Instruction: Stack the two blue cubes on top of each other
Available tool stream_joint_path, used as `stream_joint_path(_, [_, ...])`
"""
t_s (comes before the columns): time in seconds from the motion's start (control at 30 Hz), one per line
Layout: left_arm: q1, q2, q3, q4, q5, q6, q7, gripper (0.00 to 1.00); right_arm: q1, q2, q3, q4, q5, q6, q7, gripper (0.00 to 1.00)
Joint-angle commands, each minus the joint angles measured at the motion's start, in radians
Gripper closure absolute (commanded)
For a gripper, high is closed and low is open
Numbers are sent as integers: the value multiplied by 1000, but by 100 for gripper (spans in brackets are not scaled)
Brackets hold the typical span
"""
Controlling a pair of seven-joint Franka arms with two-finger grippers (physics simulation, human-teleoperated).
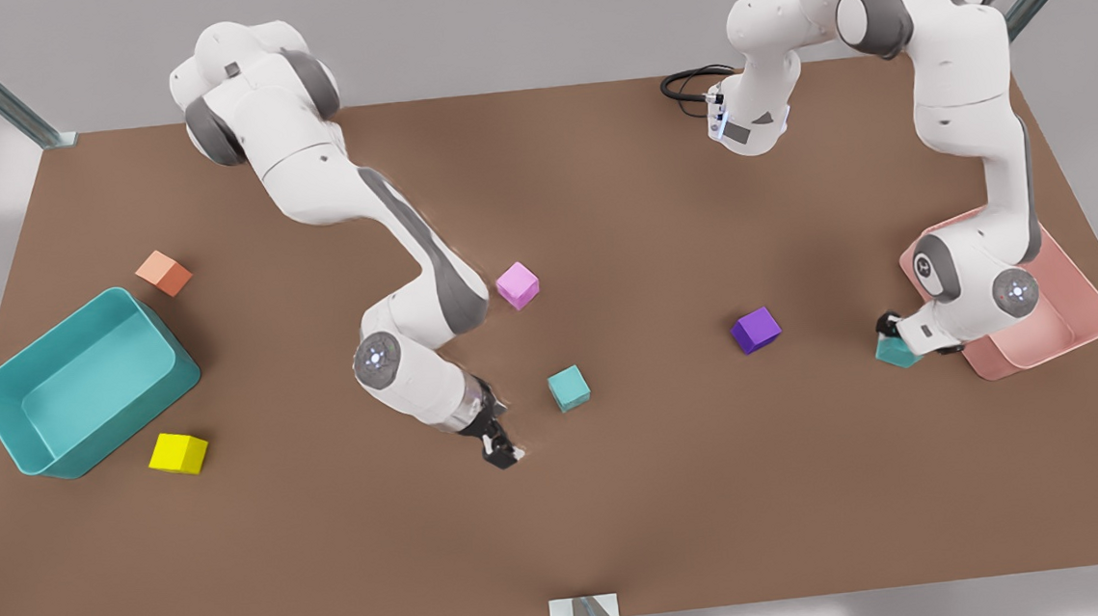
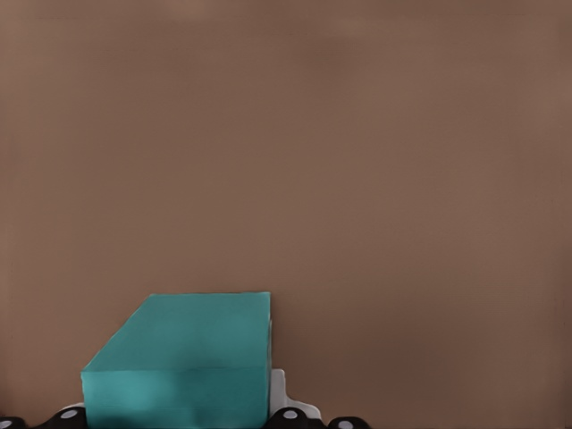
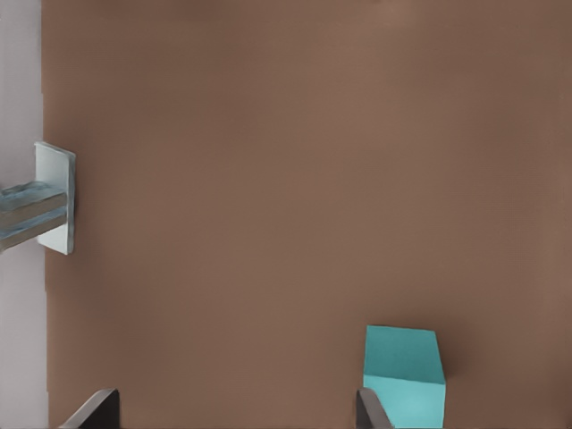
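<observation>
teal cubes (image 1: 569,388) — plain matt; table (image 1: 620,496) — smooth matt brown; arm shells glossy white.

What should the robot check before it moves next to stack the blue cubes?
1. Left gripper is at the first blue cube, beside the pink bin: ok.
2. Firm hold on that cube: ok.
3. Second blue cube has a bare top: ok.
4. Right gripper is open and beside the second blue cube, not over it: ok.
5. Purple cube is out of the carrying path: cannot tell.
</observation>
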Motion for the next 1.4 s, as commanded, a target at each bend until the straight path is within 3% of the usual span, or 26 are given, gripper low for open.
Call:
stream_joint_path(0.0, [-11,-9,-73,132,-9,-302,-190,39,-109,-9,-6,14,-296,-429,-957,2])
stream_joint_path(0.03, [-13,-9,-191,208,-5,-350,-411,39,-178,-9,-22,32,-376,-419,-1343,2])
stream_joint_path(0.1, [-54,-9,-408,246,10,-352,-845,39,-229,-145,-34,41,-376,-476,-1657,0])
stream_joint_path(0.17, [-254,-7,-443,272,39,-352,-1204,39,-245,-284,-46,35,-378,-582,-1781,0])
stream_joint_path(0.23, [-428,31,-442,310,47,-347,-1444,39,-256,-547,-43,-130,-378,-596,-1773,0])
stream_joint_path(0.3, [-516,108,-442,370,48,-323,-1514,39,-258,-637,-39,-231,-375,-551,-1763,0])
stream_joint_path(0.5, [-516,327,-417,611,123,-226,-1533,39,-246,-602,-39,-244,-362,-570,-1730,0])
stream_joint_path(1.17, [-544,399,-422,680,120,-218,-1537,36,-276,-576,-39,-215,-362,-599,-1747,0])
stream_joint_path(1.2, [-544,399,-422,680,122,-218,-1537,0,-276,-576,-39,-215,-362,-597,-1747,0])
stream_joint_path(1.37, [-544,399,-422,680,122,-218,-1539,0,-278,-576,-39,-215,-362,-599,-1747,0])
